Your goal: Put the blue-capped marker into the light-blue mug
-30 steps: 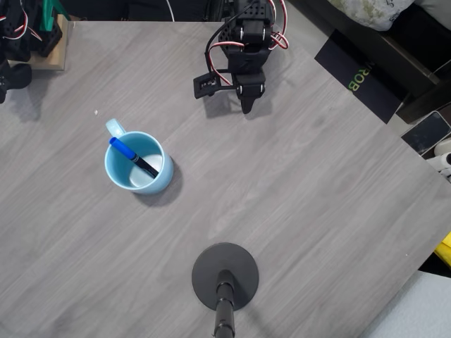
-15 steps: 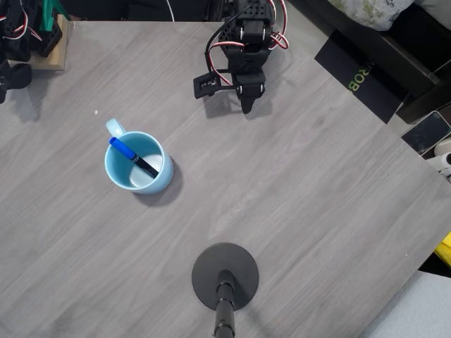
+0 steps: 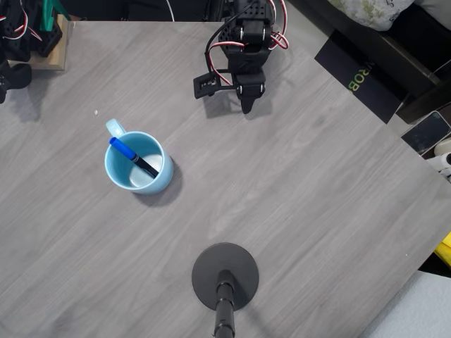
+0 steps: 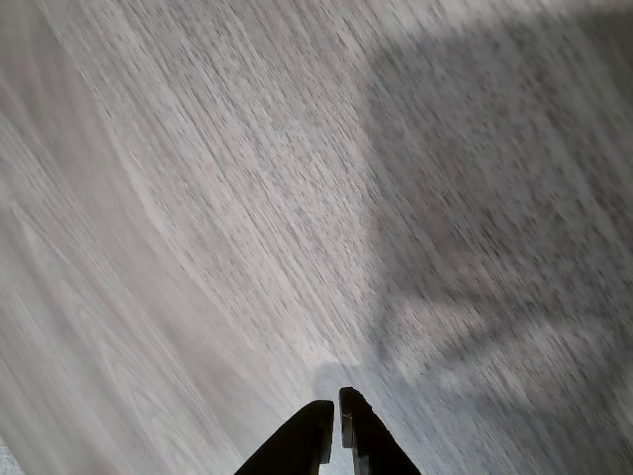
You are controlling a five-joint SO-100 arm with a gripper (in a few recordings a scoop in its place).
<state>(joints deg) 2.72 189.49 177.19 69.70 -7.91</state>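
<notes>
The light-blue mug (image 3: pixel 138 163) stands on the grey wood table, left of centre in the overhead view, its handle pointing up-left. The blue-capped marker (image 3: pixel 132 156) leans inside it, blue cap resting on the rim near the handle, dark barrel slanting down into the mug. My black gripper (image 3: pixel 246 105) is folded back near the arm's base at the top of the table, well away from the mug. In the wrist view my gripper (image 4: pixel 334 408) is shut, with the two fingertips together and nothing between them, above bare table.
A round black stand base (image 3: pixel 225 276) with a pole sits at the table's lower middle. A wooden block with dark parts (image 3: pixel 42 42) lies at the top-left corner. The table's right edge runs diagonally, with a black box (image 3: pixel 366 74) beyond it.
</notes>
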